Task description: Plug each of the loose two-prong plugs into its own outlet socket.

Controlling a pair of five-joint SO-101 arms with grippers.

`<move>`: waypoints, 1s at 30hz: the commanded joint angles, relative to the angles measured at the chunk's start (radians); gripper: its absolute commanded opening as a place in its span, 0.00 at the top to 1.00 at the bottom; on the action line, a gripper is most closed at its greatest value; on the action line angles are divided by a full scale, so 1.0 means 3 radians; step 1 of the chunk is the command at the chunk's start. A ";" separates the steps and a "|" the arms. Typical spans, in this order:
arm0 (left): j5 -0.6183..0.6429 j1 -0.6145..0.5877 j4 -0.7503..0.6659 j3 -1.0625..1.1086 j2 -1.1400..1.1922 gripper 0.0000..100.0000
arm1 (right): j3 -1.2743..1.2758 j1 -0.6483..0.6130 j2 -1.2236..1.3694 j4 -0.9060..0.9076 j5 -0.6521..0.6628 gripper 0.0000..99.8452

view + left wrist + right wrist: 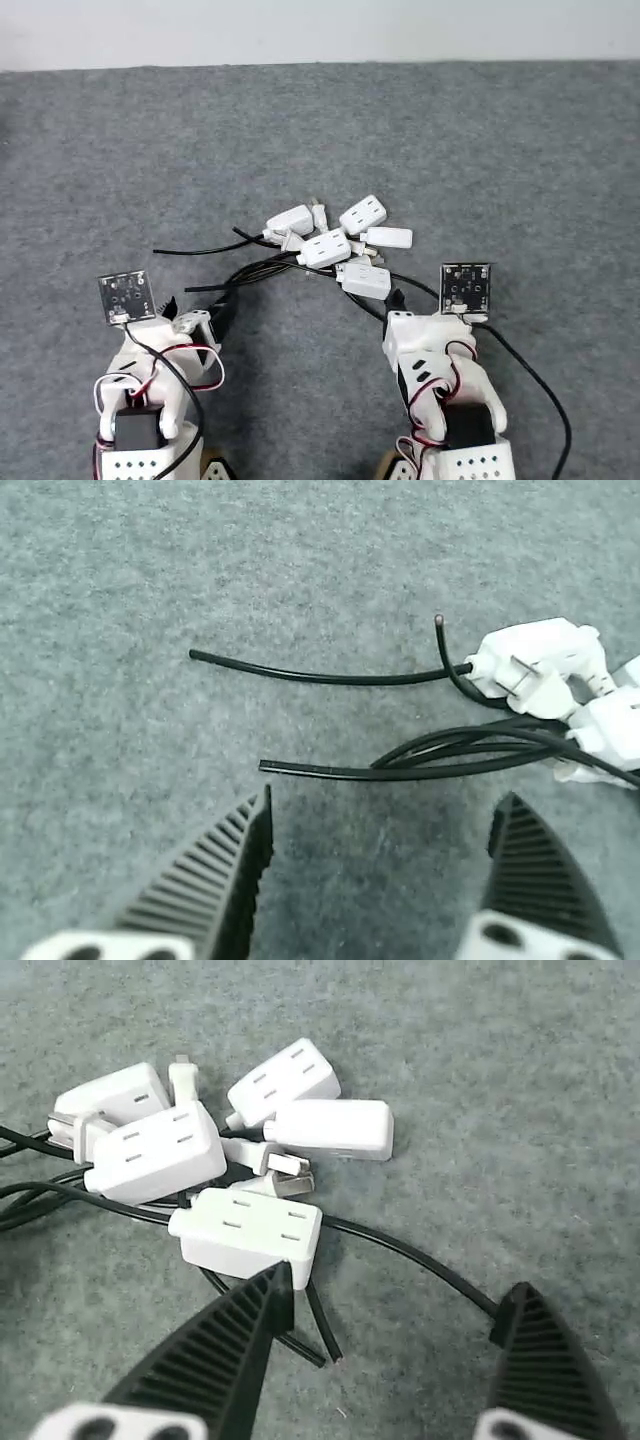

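Your left gripper [385, 810] hangs wide open and empty over black cords [400, 772], with a loose plug [535, 665] near. Your right gripper [400, 1285] gapes empty too, one finger just beside an outlet socket [250, 1228] in the mid-table heap [330, 245].

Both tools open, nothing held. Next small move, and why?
Probably ease the right tool forward over the nearest socket block: its jaws stand open, and that block lies slots-up just ahead of one fingertip. The left tool has loose cords ahead, a plug farther off.
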 commanded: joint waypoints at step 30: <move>-0.0813 -0.0450 -0.2424 -0.3670 -0.0020 0.66 | -0.2675 0.0765 -0.0013 -0.2923 0.2608 0.70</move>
